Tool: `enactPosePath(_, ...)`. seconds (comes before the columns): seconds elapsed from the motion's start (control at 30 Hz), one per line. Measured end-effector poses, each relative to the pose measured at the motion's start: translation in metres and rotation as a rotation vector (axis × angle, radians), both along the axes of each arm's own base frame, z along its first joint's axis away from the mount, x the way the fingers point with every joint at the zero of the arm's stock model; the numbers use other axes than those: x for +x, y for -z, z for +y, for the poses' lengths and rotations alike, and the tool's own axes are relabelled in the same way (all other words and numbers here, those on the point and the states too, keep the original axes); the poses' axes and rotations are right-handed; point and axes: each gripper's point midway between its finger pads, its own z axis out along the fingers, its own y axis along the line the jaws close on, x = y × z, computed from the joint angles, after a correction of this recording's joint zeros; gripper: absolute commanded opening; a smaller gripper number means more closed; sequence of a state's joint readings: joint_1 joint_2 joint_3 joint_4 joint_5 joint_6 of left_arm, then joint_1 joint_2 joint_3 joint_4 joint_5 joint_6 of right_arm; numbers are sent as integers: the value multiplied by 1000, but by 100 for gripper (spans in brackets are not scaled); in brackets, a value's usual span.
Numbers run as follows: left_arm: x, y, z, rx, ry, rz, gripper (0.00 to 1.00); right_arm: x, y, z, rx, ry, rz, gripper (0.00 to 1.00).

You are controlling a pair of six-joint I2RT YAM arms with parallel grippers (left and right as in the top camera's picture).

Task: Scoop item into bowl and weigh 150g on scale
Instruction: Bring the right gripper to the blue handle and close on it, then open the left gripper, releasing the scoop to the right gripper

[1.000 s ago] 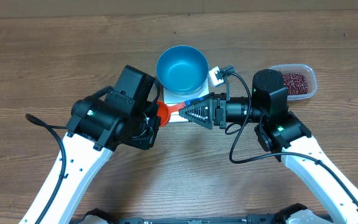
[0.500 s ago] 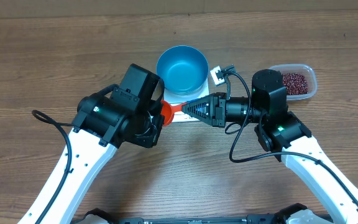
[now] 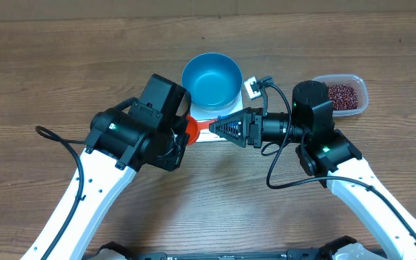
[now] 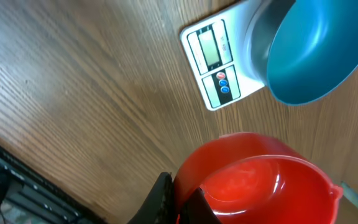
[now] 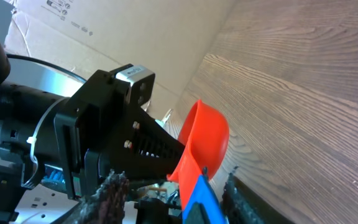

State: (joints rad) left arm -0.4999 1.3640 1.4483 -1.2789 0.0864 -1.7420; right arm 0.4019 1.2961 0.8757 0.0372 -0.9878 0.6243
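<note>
The blue bowl [image 3: 211, 81] stands empty on the white scale [image 3: 206, 115]. In the left wrist view the bowl [image 4: 316, 50] covers the scale's far end, and the scale's display [image 4: 211, 53] shows beside it. A red scoop [image 3: 190, 130] hangs just in front of the scale. My left gripper [image 4: 178, 200] is shut on the wall of the scoop's cup [image 4: 260, 180]. My right gripper [image 5: 171, 185] stands open on either side of the scoop's blue handle [image 5: 197, 199], with a gap on each side. The maroon beans [image 3: 341, 95] lie in a clear tub at the right.
The clear tub [image 3: 361, 92] sits right of the bowl, behind my right arm [image 3: 316, 115]. My left arm [image 3: 132, 133] fills the space left of the scale. Black cables loop off both arms over the wooden table [image 3: 63, 58].
My left arm has shifted slightly right with the scoop. The right jaws narrowed around the blue handle and are still closing.
</note>
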Motion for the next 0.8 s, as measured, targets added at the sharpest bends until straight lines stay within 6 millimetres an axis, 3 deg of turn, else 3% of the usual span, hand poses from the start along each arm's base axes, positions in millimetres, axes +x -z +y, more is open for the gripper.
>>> enactPosePath(0.1,2,0,3,25,12,-16,4,0,0,0,0,0,-1,37)
enactPosePath(0.43,8,-2,2,24,25,-48,4,0,0,0,0,1,1,42)
enactPosePath(0.8,8,-2,1,37,47,-60,4,5,1,-1,-9,28,-3,38)
